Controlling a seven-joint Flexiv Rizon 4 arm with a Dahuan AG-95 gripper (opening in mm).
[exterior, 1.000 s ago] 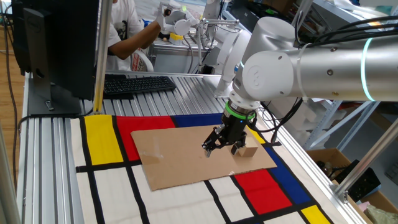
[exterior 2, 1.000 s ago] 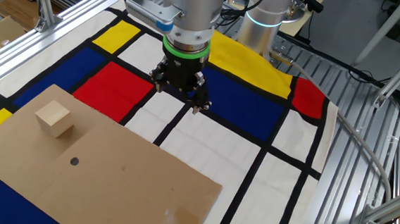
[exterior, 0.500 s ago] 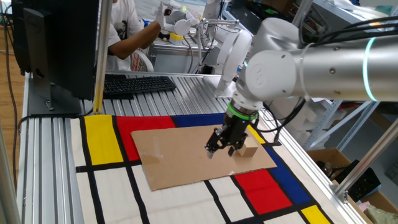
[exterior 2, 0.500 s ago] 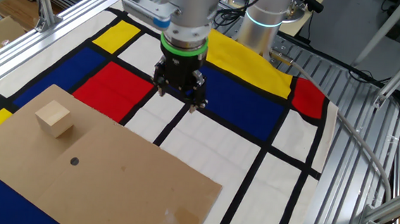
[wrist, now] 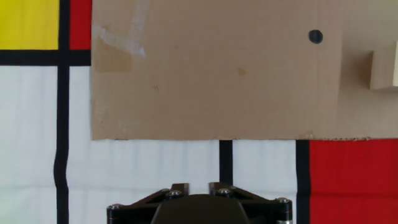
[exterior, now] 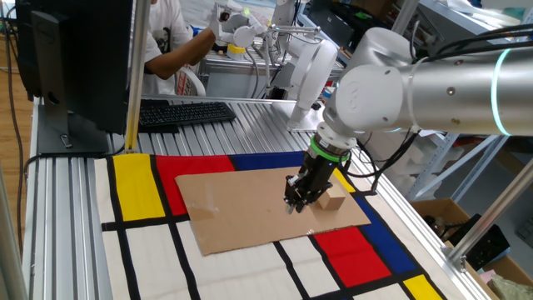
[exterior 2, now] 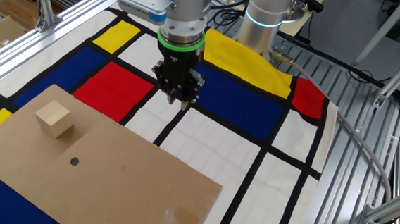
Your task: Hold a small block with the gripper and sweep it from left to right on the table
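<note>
The gripper (exterior 2: 185, 99) hangs above the mat (exterior 2: 212, 144) on the desk (exterior: 67, 208), its jaws partly open with nothing between them. The small block (exterior 2: 52, 118) sits free on the cardboard sheet (exterior 2: 110, 183), near the sheet's end and well apart from the gripper in the other fixed view; in the hand view the block (wrist: 384, 68) shows at the right edge, just past a dark dot (wrist: 316, 37) on the cardboard. On the desk beyond the mat stand a keyboard (exterior: 183, 112) and a monitor (exterior: 75, 58).
</note>
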